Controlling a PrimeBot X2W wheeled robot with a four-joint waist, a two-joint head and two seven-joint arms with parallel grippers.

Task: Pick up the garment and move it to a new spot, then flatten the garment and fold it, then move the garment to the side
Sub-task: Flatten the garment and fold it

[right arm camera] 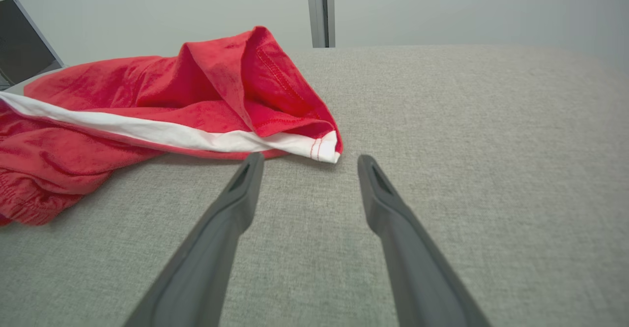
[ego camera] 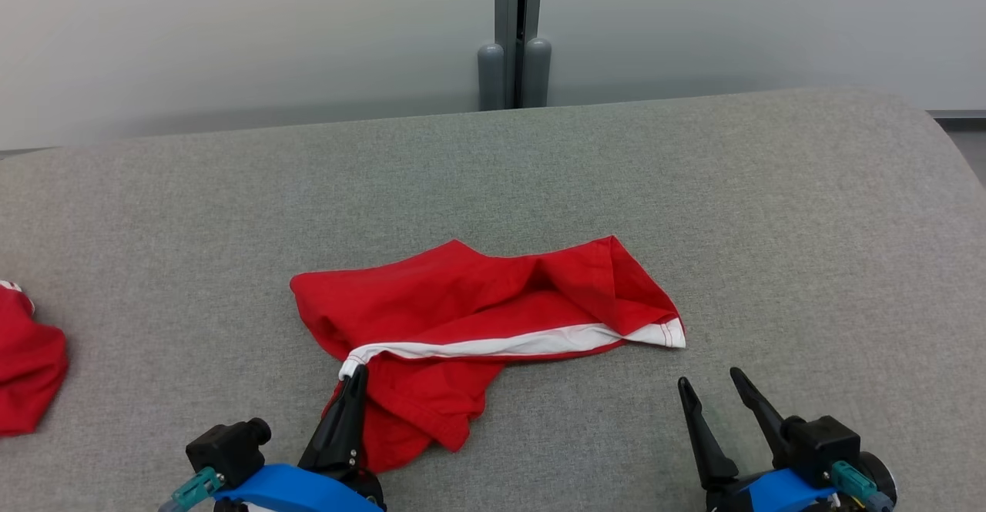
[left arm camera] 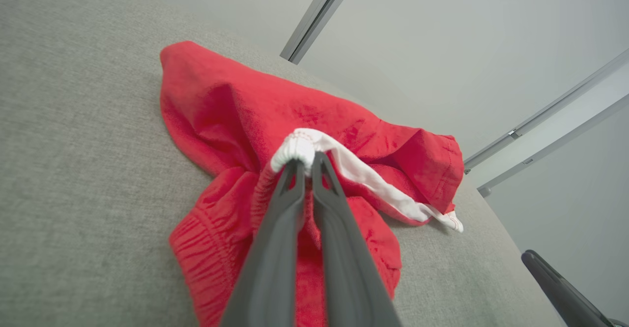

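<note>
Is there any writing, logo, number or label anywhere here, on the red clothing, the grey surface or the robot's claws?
No word, number, logo or sign can be read here.
red garment: plain, with a blank white stripe.
grey surface: bare fabric.
left gripper and right gripper: unmarked dark fingers.
second red cloth at the edge: a white patch, too small to read.

My three eyes
Head looks down; both wrists sit low and close, sharing the crumpled red cloth garment (ego camera: 462, 304).
</note>
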